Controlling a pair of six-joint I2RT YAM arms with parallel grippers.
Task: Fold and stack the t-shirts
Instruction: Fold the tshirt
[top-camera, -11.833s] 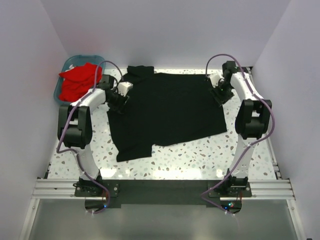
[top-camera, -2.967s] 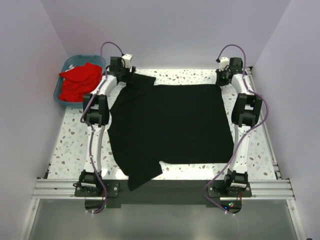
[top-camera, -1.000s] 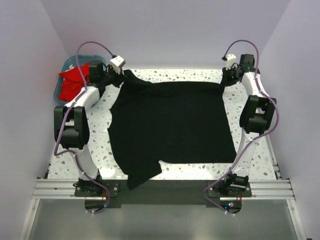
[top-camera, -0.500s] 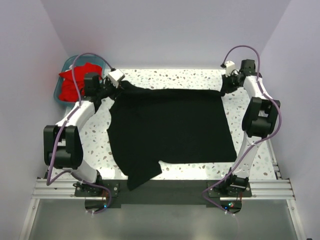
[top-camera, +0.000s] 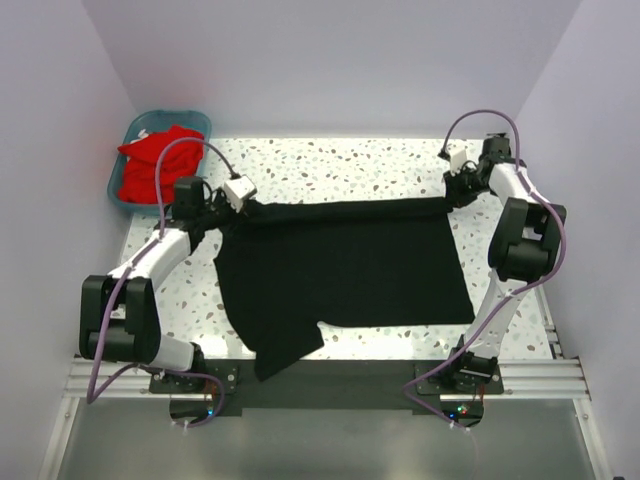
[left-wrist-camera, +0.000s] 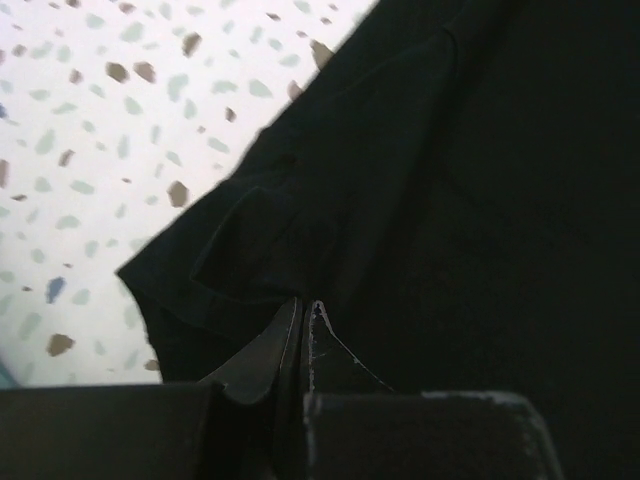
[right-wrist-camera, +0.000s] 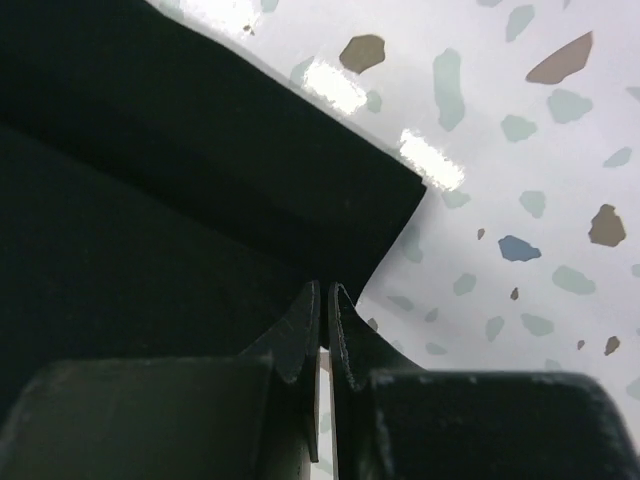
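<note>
As left pincer (left-wrist-camera: 303, 305) and right pincer (right-wrist-camera: 323, 290) pinch its far corners, the black t-shirt (top-camera: 340, 270) lies spread.

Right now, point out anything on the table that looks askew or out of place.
The black t-shirt lies lopsided: its near-left flap droops past the near edge of the table onto the dark base rail, while its near right edge lies fully on the table. Nothing looks damaged or spilled.

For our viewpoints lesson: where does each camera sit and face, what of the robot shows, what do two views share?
Top external: above, behind bases, facing down; both arms, black t-shirt.
Left wrist: faces down past left gripper, shut on it.
Right wrist: faces down past right gripper, shut on it.
Shared: black t-shirt, speckled table.
</note>
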